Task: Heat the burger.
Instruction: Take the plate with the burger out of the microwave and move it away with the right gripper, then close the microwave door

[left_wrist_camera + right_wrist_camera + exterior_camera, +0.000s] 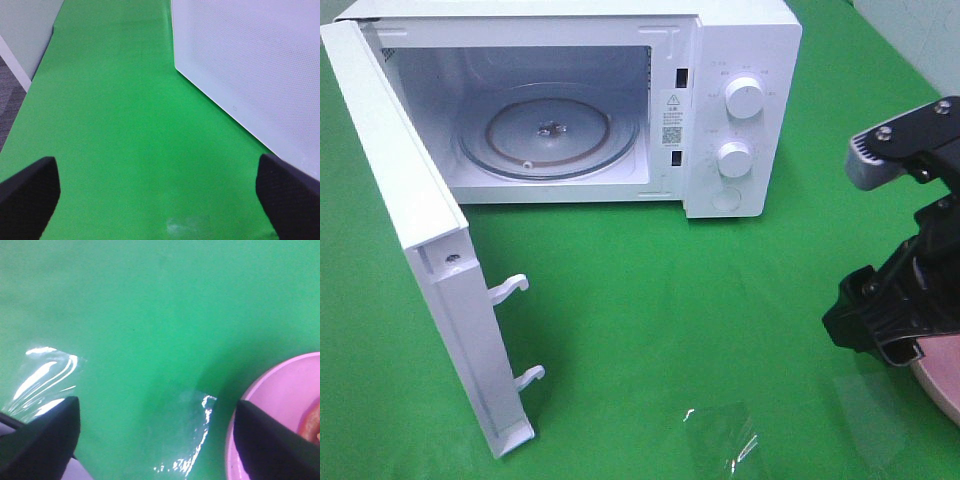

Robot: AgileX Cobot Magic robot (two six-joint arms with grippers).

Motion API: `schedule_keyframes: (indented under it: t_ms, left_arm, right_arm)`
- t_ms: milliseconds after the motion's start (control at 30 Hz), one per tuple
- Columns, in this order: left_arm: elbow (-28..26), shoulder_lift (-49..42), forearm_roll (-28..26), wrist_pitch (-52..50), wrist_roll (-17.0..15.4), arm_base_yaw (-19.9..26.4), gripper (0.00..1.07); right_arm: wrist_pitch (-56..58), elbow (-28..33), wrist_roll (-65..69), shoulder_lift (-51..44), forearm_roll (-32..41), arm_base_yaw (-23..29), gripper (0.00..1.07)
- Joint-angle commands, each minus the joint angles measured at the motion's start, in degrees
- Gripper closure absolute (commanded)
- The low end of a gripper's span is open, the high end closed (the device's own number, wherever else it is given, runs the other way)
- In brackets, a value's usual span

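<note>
- The white microwave (740, 100) stands at the back of the green table (650, 300); its door (410, 230) hangs wide open toward the left, and the glass turntable (548, 132) inside is bare
- The right gripper (155, 440) hangs low at the right edge of the table, its dark fingers (42, 440) spread wide apart with only green cloth and clear shiny film between them; one finger sits over the rim of the pink plate (280, 395)
- The burger (312, 422) shows only as a red-orange sliver on that plate, at the very edge of the right wrist view; in the high view the right arm (900, 300) hides it, and just a curve of the plate peeks out below
- A patch of clear shiny film (720, 435) lies flat on the cloth near the front, beside the plate
- The left gripper (157, 195) hovers over bare green cloth with its jaws fully apart, holding nothing; the outer face of the microwave door rises close beside it
</note>
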Motion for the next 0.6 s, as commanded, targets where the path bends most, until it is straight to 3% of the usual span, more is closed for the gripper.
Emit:
schedule_keyframes:
  t_ms: [33,267,600]
  left_arm:
    - [0.1,-1.0,-0.4,-0.7,-0.1,0.2,0.07]
    - [0.1,-1.0,-0.4,-0.7,-0.1,0.2,0.07]
    - [0.1,-1.0,-0.4,-0.7,-0.1,0.2,0.07]
  right_arm:
    - [5.4,-0.2,-5.8,-6.8,5.6,0.1,0.29]
    - [15.6,-0.2,-7.0,-16.5,6.1,0.1,0.30]
    - [19.9,2.5,-7.0,-30.0,5.4,0.1,0.31]
